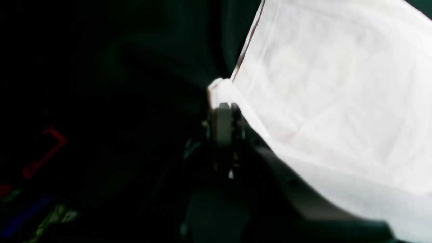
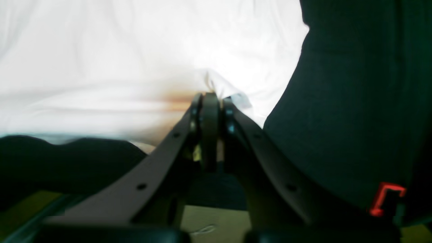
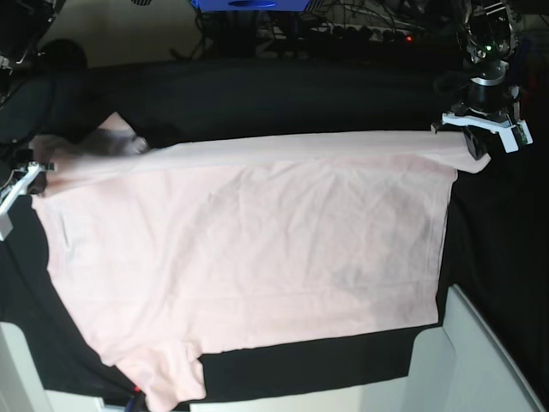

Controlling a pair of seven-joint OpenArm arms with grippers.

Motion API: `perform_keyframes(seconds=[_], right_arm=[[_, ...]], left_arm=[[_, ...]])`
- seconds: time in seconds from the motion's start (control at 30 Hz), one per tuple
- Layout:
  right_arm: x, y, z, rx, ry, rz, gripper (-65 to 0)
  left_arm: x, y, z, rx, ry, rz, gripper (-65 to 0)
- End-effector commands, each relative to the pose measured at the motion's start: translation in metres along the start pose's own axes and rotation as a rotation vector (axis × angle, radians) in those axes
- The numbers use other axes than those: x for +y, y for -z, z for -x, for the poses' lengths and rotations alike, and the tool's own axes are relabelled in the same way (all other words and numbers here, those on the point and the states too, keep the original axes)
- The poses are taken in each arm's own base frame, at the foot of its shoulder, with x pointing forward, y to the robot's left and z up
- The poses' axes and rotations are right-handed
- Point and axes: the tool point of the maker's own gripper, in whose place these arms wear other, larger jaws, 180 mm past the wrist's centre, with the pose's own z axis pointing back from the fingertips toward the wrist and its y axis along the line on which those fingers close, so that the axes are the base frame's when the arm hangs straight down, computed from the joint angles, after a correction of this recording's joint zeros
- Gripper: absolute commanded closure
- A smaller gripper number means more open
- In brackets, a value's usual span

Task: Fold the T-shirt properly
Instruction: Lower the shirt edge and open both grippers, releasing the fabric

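The pale pink T-shirt [image 3: 257, 249] lies spread plain side up across the black table cloth, a sleeve at the lower left. Its far edge is pulled into a taut line between both grippers. On the right of the base view, my left gripper [image 3: 474, 146] pinches one end of that edge. The left wrist view shows its jaws [image 1: 224, 104] shut on a bunched corner of the T-shirt [image 1: 337, 84]. My right gripper [image 3: 34, 172] holds the other end at the left. In the right wrist view its jaws [image 2: 211, 96] are shut on the T-shirt's fabric [image 2: 101, 50].
The black table cloth [image 3: 300, 103] covers the table. White panels stand at the near right [image 3: 480, 360] and near left [image 3: 17, 369]. Cables and a blue object [image 3: 249, 4] sit behind the table. A red mark [image 2: 384, 199] shows on the cloth.
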Motion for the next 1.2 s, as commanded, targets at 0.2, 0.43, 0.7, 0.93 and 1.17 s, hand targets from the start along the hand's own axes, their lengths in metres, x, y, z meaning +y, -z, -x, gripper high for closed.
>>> perform_keyframes(seconds=[0.2,0.43,0.7,0.93,1.17], right_arm=[[-0.023,-0.005,-0.038,-0.073,0.002,0.034,-0.1],[-0.015,0.016,-0.053,-0.076,-0.011,-0.018,-0.1],[-0.009,0.041,-0.057,-0.061,0.000,-0.070,-0.1],[-0.011,0.050,-0.071,-0.067,0.073,-0.082,-0.6],[-0.015,0.048,-0.083,-0.106,0.127,-0.060,-31.5]], left_arm=[[-0.008,0.018,-0.023,-0.008,-0.021,0.001,0.0],[-0.011,0.033,-0.026,-0.008,-0.048,0.000,0.0],[-0.009,0.054,-0.005,0.049,-0.084,-0.018,0.0],[-0.021,0.078,-0.015,0.040,-0.085,-0.013,0.0],[-0.043,0.094,-0.026,0.023,0.080,-0.015,-3.5]])
